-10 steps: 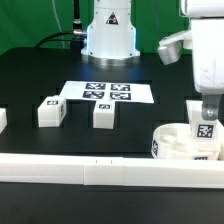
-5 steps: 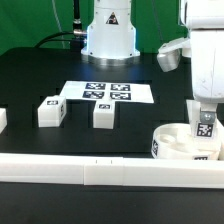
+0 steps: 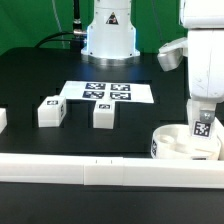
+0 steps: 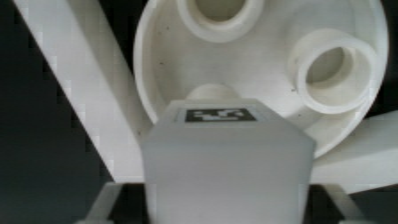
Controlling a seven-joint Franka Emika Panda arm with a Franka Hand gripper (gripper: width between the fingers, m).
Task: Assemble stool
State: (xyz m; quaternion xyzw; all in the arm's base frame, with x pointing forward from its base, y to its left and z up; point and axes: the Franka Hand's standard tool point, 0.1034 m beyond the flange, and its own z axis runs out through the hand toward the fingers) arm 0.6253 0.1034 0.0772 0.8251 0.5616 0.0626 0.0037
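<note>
gripper (image 3: pixel 204 116) clamped on leg (image 3: pixel 205 128) above seat (image 3: pixel 170 143), exterior view's right | wrist view alone: seat sockets (image 4: pixel 331 68), leg's black-and-white tag (image 4: pixel 222 115) close up | exterior view alone: two loose legs (image 3: pixel 50 111) on desk (image 3: pixel 30 80), marker board (image 3: pixel 105 92)

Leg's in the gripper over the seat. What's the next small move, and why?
Probably turn the leg to screw it into the socket it already stands in. The gripper holds it upright on the seat, with its end in that socket.
</note>
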